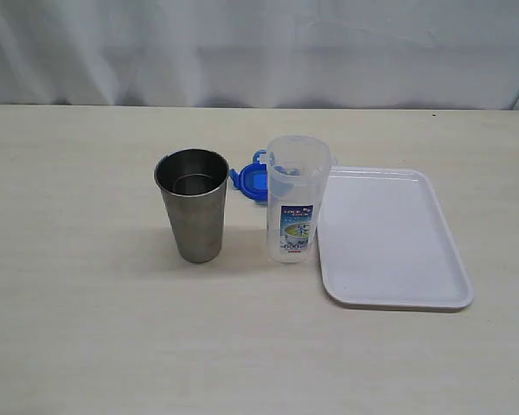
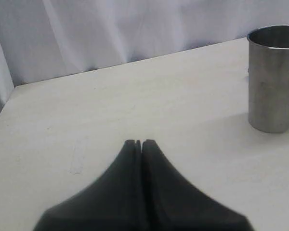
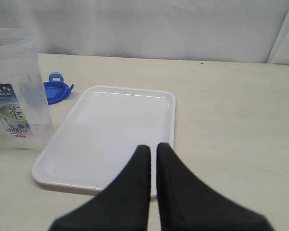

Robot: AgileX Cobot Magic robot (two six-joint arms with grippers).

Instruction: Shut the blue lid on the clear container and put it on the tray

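Left jaws: pressed together, nothing held, over bare counter (image 2: 111,96). Steel cup (image 2: 272,79) upright, ahead and to their right. Blue lid (image 3: 55,90) lies on counter beyond clear container (image 3: 17,86), not fitted. Container upright, top open, just beside tray (image 3: 111,125), not on it; fwd-left of right jaws. Right jaws: closed, nothing gripped, tips over tray's near edge.

Upright on the tabletop (image 1: 86,328), the clear container (image 1: 297,201) is a tall translucent tumbler, uncapped, with a blue-green label. It stands just beside the tray (image 1: 389,238), which is flat, white, rectangular and low-rimmed. The blue lid (image 1: 250,180) lies behind the container, partly hidden.
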